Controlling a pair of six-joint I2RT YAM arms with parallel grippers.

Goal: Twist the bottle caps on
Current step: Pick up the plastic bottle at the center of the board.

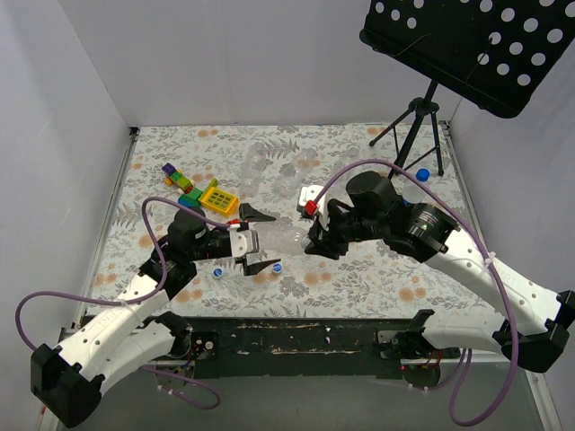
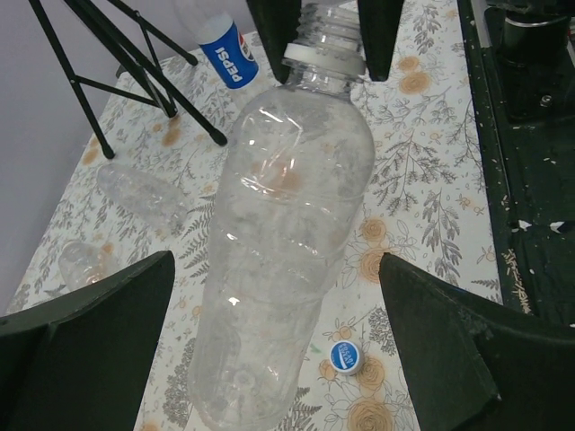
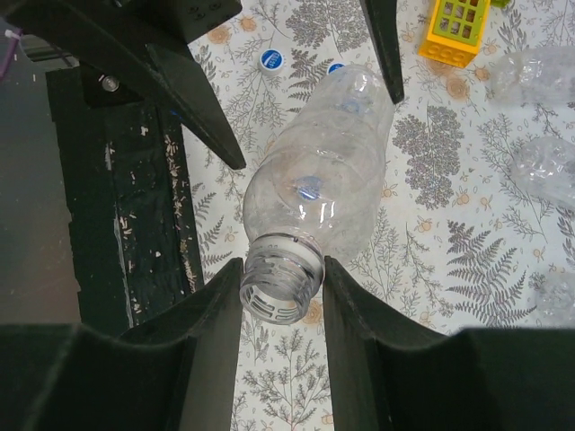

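Observation:
A clear uncapped bottle (image 1: 283, 239) lies roughly level between my two grippers. My right gripper (image 3: 281, 292) is shut on its threaded neck (image 3: 280, 285), one finger on each side. My left gripper (image 2: 277, 269) is wide open, its fingers (image 2: 99, 332) standing apart on either side of the bottle's lower body (image 2: 278, 251) without touching it. A white cap with a blue top (image 2: 345, 356) lies on the table beside the bottle's base; it also shows in the top view (image 1: 278, 267). A second cap (image 1: 218, 273) lies near my left gripper (image 1: 259, 240).
A Pepsi-labelled bottle (image 2: 225, 49) and other clear bottles (image 2: 139, 193) lie on the floral table (image 1: 359, 278). Colourful toy blocks (image 1: 218, 197) sit at the back left. A black tripod stand (image 1: 418, 121) stands at the back right. The table's dark front edge (image 3: 117, 206) is close.

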